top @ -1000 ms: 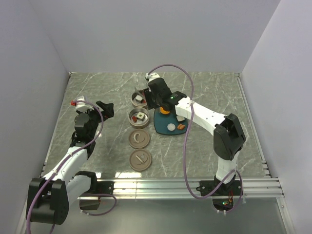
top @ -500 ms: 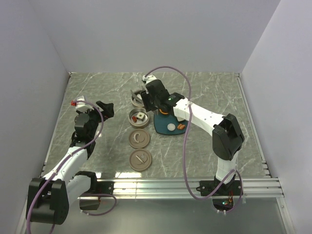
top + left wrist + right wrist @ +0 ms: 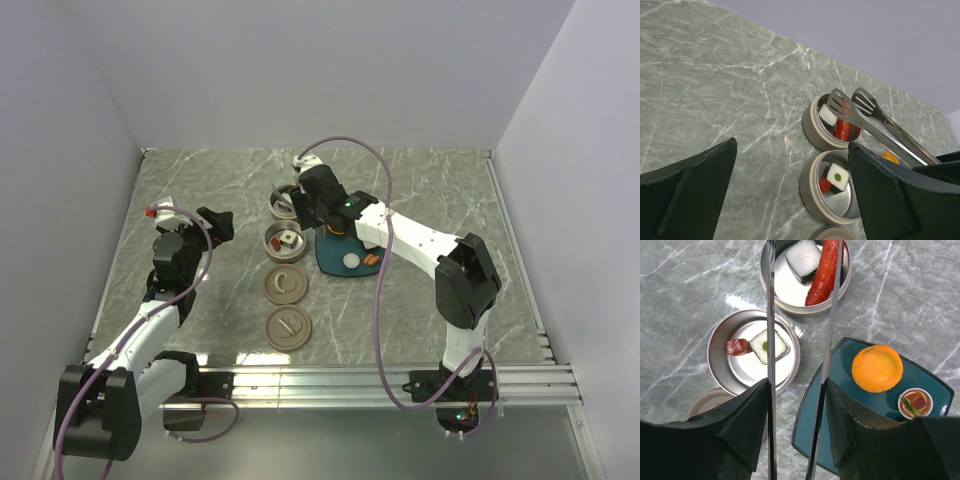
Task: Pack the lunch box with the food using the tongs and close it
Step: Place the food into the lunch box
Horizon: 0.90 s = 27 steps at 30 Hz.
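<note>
The teal plate (image 3: 850,395) lies at 4 o'clock of my right gripper (image 3: 796,410), which pinches the tongs (image 3: 771,340), arms running to 12 o'clock over the far lunch-box tin (image 3: 805,312); the orange ball (image 3: 877,368) sits on that plate; my left gripper (image 3: 792,175) is spread wide, well apart

Light is bright, even and diffuse from overhead. I note one glare patch on the grey marbled tabletop (image 3: 742,302) and soft shadows. My black right gripper fingers (image 3: 740,435) appear slightly blurred up close.

Left arm (image 3: 165,290) bent, jaws wide apart, right arm (image 3: 410,240) outstretched, jaws narrowed
</note>
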Motion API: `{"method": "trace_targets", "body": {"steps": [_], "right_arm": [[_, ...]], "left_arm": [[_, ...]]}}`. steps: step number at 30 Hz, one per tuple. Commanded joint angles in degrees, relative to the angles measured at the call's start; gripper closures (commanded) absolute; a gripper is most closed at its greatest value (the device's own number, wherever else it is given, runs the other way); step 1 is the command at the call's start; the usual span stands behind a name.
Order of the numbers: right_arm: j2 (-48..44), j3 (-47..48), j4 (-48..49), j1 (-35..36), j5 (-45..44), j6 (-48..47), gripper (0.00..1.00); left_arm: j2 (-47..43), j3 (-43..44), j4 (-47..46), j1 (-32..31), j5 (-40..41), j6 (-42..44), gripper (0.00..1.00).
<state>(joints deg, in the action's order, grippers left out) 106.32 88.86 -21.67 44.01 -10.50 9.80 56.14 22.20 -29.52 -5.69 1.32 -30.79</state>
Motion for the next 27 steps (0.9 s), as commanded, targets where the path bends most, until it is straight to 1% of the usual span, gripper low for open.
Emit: {"method": "trace_targets", "body": {"steps": [1, 11, 18, 22, 27], "right_arm": [[0.2, 0.62, 1.46, 0.11, -0.66, 0.74, 0.45], [0.99, -0.62, 1.81, 0.2, 0.92, 1.36, 0.45], [3.45, 0.61, 1.54, 0.2, 2.16, 2.06, 0.45], [2.23, -0.18, 1.98, 0.2, 0.49, 2.06, 0.45], [-1.64, -2.02, 2.77, -0.32, -1.89, 2.24, 0.45]], "left_arm": [[-0.86, 1.53, -2.39, 0.16, -0.8, 0.02, 0.01], [-0.86, 1.53, -2.47, 0.24, -0.8, 0.11, 0.01], [-1.12, 1.45, -2.39, 0.24, -0.8, 0.11, 0.0], [-0.77, 1.53, -2.47, 0.24, -0.8, 0.11, 0.0], [-0.94, 1.45, -2.47, 0.24, -0.8, 0.02, 0.01]]}}
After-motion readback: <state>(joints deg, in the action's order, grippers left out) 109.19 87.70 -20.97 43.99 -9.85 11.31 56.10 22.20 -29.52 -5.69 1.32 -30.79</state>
